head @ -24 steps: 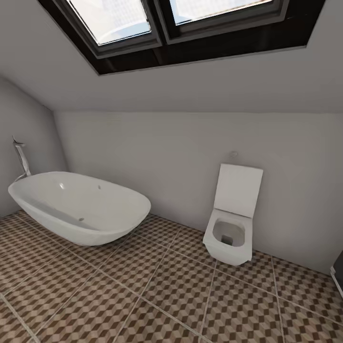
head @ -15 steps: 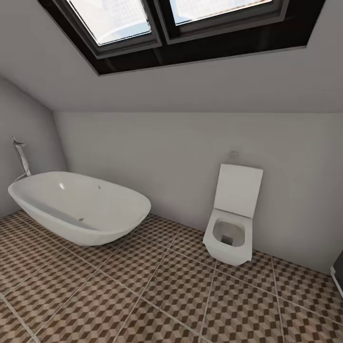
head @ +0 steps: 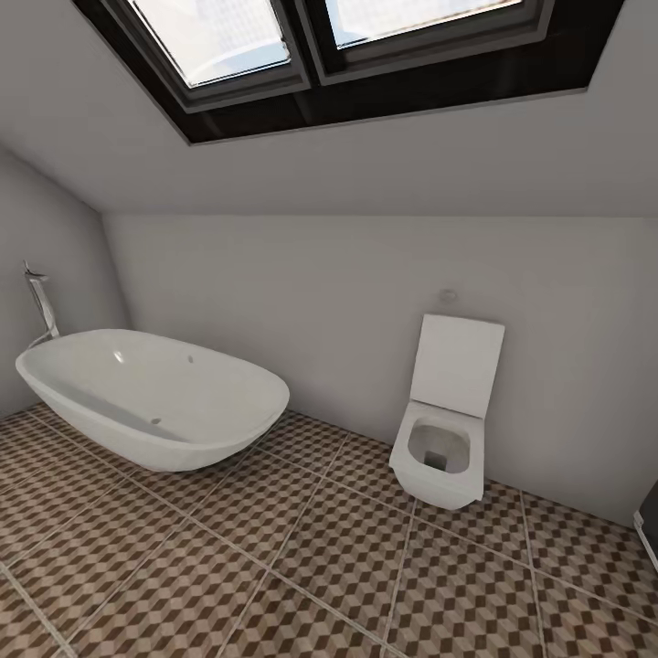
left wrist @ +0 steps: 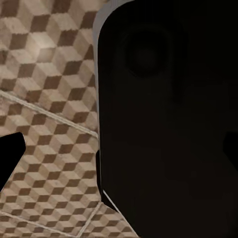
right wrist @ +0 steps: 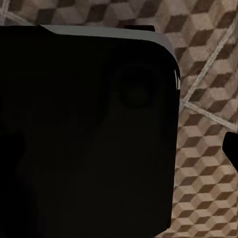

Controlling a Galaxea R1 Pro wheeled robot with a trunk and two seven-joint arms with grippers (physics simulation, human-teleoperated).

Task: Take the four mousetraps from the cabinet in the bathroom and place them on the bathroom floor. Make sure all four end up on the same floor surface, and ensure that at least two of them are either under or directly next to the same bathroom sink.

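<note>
- Ahead of the robot, head view: a white bathtub [head: 151, 397] at left with a chrome tap [head: 39, 306] behind it, a wall-hung toilet [head: 443, 429] at right with its lid up, a skylight [head: 347, 37] in the sloped ceiling.
- Task things: the bathroom floor [head: 302, 567] (cube-pattern tiles, pale grout) runs from the tub to the near edge of the view. No mousetrap lies on the tiles seen here, and I can't say where the mousetraps or the cabinet are from these pictures.
- Progress, my read: nothing placed on the visible floor, so fetching from the cabinet and all four placements look outstanding (can't rule out traps lying elsewhere). I also see no sink to place them beside.
- Grippers: each wrist view looks down on tile past a large dark body close to the lens, with a dark finger tip at the picture's edge ( [left wrist: 10, 153] left, [right wrist: 230, 148] right). Can't tell whether either gripper is spread or closed, or holding anything.
- Open room: wide bare tile between tub and toilet and in front of both.
- Edges to mind: tub rim bulges out at left, toilet bowl projects from the back wall, a dark object [head: 649, 516] at the far right edge, low sloped ceiling toward the back wall.
</note>
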